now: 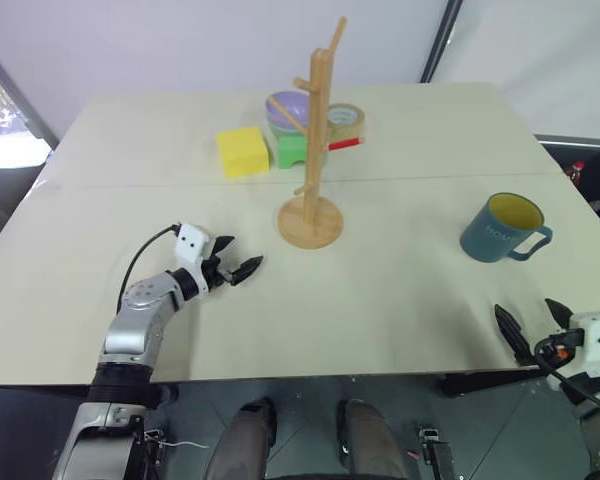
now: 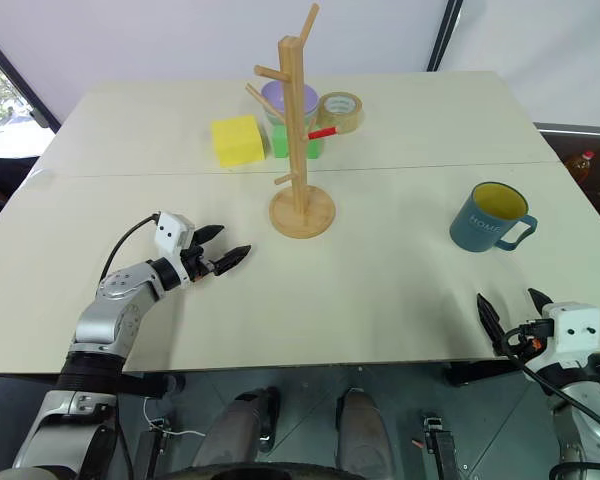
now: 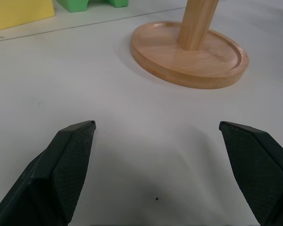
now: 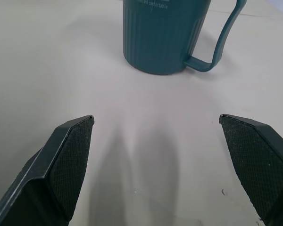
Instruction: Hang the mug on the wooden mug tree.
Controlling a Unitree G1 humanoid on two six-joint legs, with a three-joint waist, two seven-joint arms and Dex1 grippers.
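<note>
**Tools open, mug not yet taken**

Right tool [image 2: 507,322] sits spread wide and empty at the tabletop [image 2: 380,290] edge, mug [image 2: 488,218] upright ahead, handle toward my right. Left tool [image 2: 220,255] also agape, empty, near the wooden mug tree [image 2: 298,130]. I reckon the mug is rigid, glazed, slippery, breakable; I'd pinch the rim wall, leaving the handle free for a peg.

The mug [image 2: 490,218] is teal-blue with a yellow inside and faint white lettering, the mug tree [image 2: 299,130] pale wood, the table [image 2: 380,290] cream, the bowl [image 2: 285,100] purple, with a yellow block [image 2: 237,141], a green block [image 2: 283,146] and black-fingered grippers.
</note>
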